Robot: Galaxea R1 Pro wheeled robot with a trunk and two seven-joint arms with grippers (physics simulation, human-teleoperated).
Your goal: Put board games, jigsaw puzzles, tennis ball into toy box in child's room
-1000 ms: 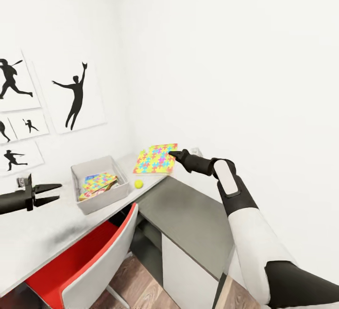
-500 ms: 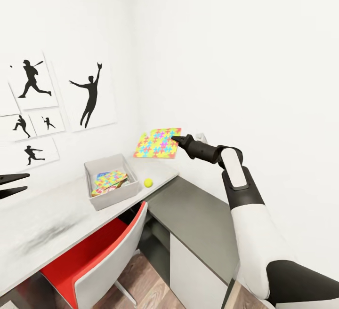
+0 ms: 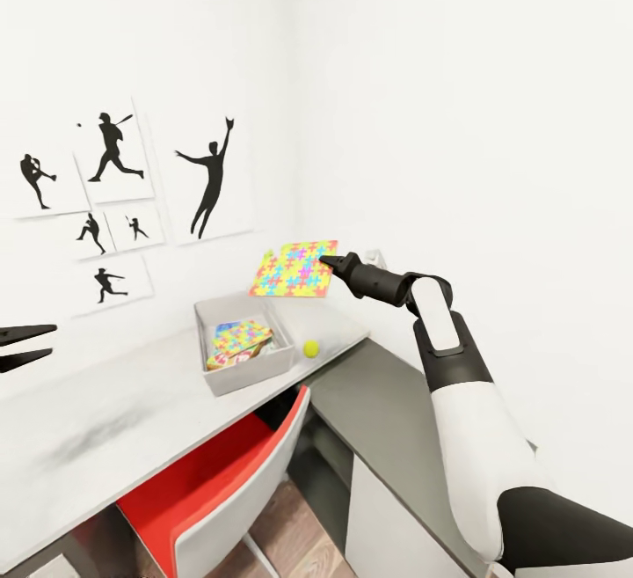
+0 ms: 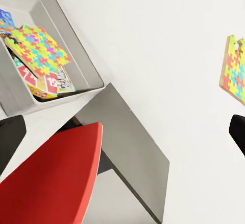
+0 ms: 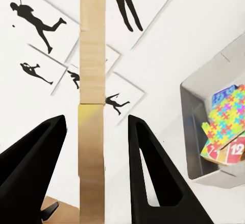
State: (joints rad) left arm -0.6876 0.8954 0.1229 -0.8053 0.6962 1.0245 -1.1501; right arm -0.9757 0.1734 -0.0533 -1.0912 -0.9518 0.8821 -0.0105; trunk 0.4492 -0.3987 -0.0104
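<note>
Jigsaw puzzle [image 3: 294, 269] pinched by its edge in my right pincer [image 3: 329, 261], up above the table [image 3: 114, 428]. I'd keep it level, then lower it over the toy box [image 3: 246, 376]. Left pincer [image 3: 35, 345] gapes, idle.

Number "12": we read it in white on a red field of a board game [image 5: 230, 151] lying inside the toy box [image 5: 193, 132], under the jigsaw puzzle [image 5: 225, 117].
Same box, left wrist view: "12" again on the red corner, beside it one more white digit, maybe "1".
Other readable text: we find none.
</note>
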